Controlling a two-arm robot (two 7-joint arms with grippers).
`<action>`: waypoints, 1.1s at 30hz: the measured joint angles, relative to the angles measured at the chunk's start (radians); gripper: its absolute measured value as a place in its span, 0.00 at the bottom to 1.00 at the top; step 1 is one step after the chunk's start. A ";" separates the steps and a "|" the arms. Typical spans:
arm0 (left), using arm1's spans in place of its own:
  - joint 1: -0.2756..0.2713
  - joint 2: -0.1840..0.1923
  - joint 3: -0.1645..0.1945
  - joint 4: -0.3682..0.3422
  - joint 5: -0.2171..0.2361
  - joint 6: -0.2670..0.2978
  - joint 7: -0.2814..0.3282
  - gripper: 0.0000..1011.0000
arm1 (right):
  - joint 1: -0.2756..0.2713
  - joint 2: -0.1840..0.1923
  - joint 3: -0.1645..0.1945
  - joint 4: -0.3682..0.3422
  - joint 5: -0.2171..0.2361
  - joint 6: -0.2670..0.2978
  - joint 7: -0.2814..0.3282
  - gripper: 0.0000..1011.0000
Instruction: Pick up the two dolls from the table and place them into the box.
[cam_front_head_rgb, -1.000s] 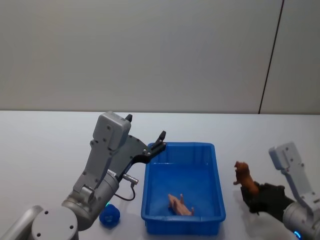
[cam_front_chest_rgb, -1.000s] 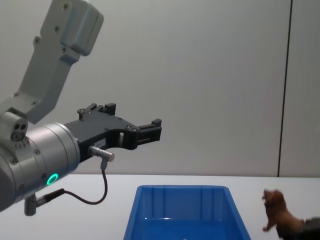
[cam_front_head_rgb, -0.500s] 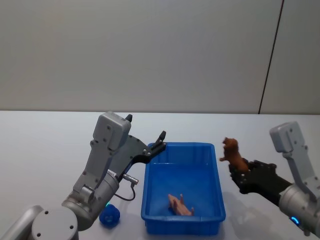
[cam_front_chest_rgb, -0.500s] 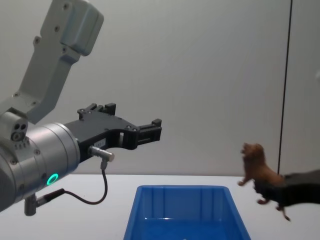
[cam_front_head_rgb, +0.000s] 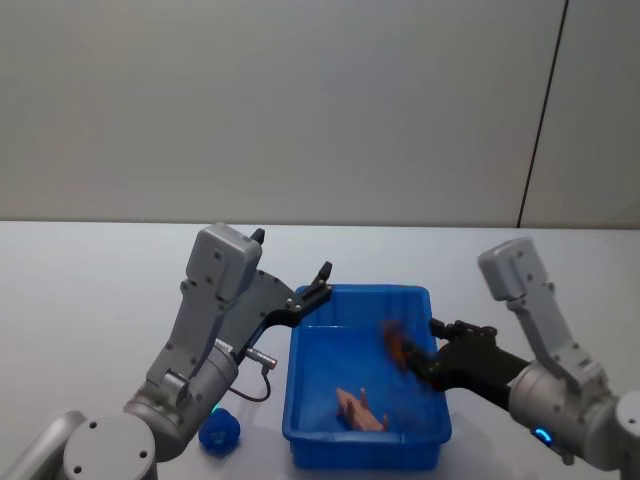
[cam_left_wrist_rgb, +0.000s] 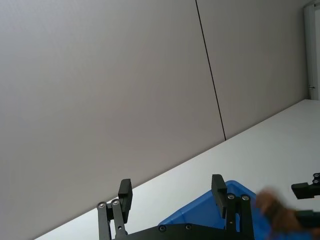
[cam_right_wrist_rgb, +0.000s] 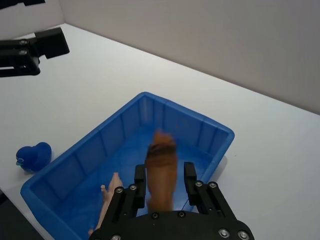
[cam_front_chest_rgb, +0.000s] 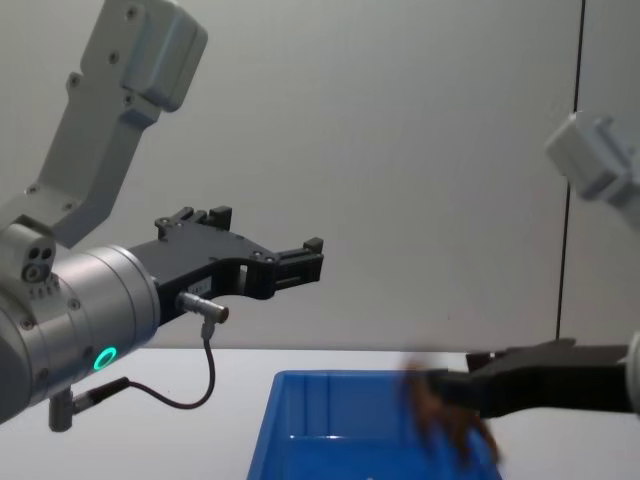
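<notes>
Nearest us, the pale pink doll (cam_front_head_rgb: 362, 410) already lies inside the box (cam_front_head_rgb: 360, 450), which sits by the counter's (cam_front_head_rgb: 80, 300) near edge. Half the task is still under way: the brown doll (cam_right_wrist_rgb: 160, 150) is dropping from the open right hand (cam_right_wrist_rgb: 165, 170) above the box's right side, just released. We cannot make out its pose or height. Farther off, the left hand (cam_left_wrist_rgb: 171, 186) hangs spread and empty by the box's far left corner.

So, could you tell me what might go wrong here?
The right gripper has let go of the brown doll over the box's right side, near the rim; released there, it might clip the rim and fall out. It could land on the pink doll lying inside. The open left gripper hovers by the far-left corner.
</notes>
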 joint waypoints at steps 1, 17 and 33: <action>0.000 0.000 0.000 0.000 0.000 0.000 0.000 0.99 | 0.005 -0.007 -0.005 0.011 -0.009 0.005 0.001 0.45; 0.000 0.000 0.000 0.000 0.000 0.000 0.000 0.99 | 0.011 -0.006 0.002 0.040 -0.008 -0.047 -0.014 0.91; 0.000 0.000 0.000 0.000 0.000 0.000 0.000 0.99 | -0.059 0.102 0.077 -0.006 0.066 -0.175 0.001 0.99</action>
